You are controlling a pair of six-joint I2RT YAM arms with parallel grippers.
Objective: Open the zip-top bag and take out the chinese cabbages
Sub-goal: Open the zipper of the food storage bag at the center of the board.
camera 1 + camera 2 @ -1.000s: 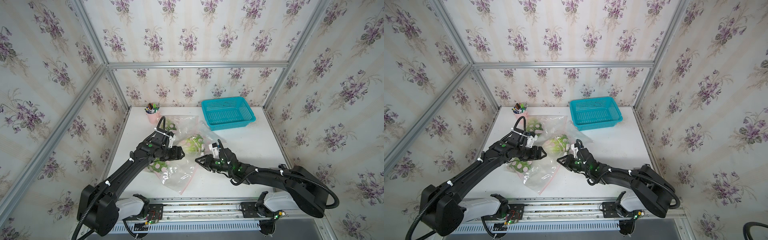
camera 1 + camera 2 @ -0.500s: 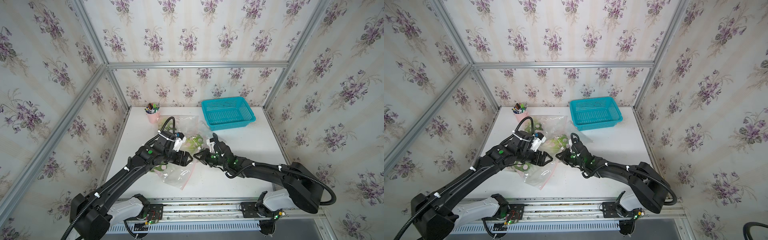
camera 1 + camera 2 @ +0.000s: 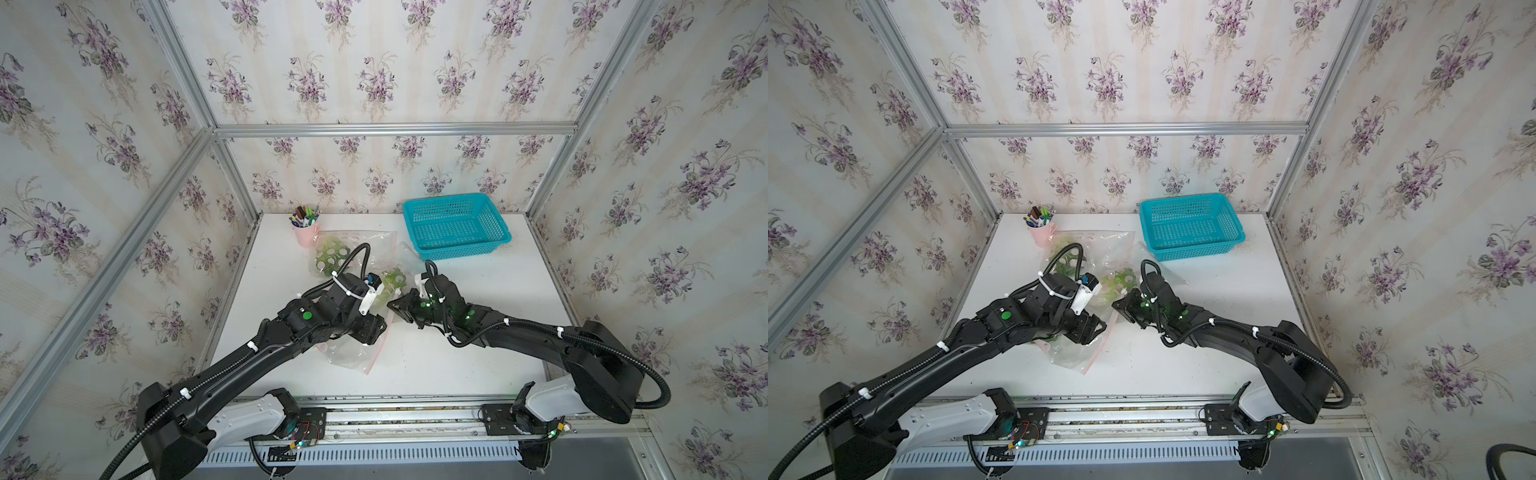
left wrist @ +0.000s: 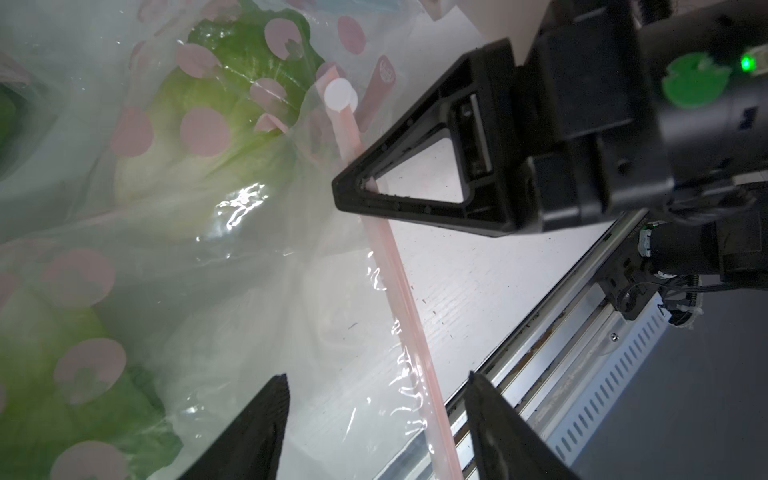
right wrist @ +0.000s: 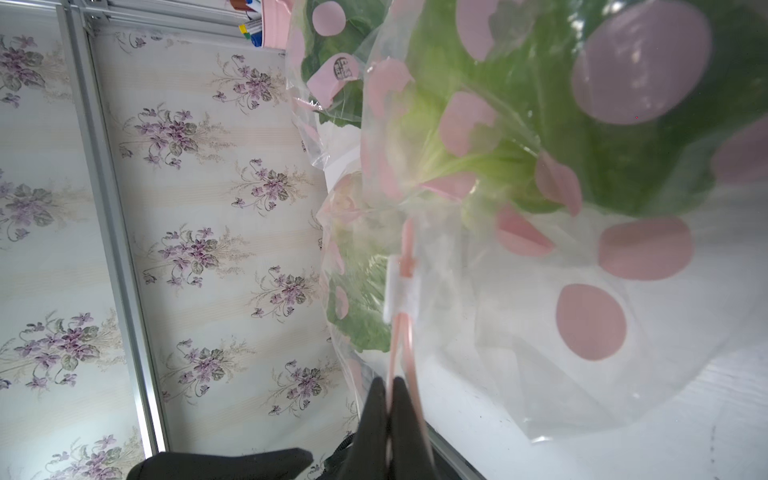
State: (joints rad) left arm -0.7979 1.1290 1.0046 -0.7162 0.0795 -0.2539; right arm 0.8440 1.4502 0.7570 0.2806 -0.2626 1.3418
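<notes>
On the white counter (image 3: 478, 365), in both top views, the zip-top bag (image 3: 353, 357) is lying between two arms, chinese cabbages (image 3: 392, 278) bulging green inside. From the left wrist, the left tool (image 4: 376, 376) is standing released astride the pink zip strip (image 4: 390, 266), gripping nothing; any pull is likely dragging the whole bag along. From the right wrist, the right tool (image 5: 388, 399) is clenching that thin strip below the white slider (image 5: 401, 295), which could slip free; the heads are showing pale bases through pink-dotted film.
</notes>
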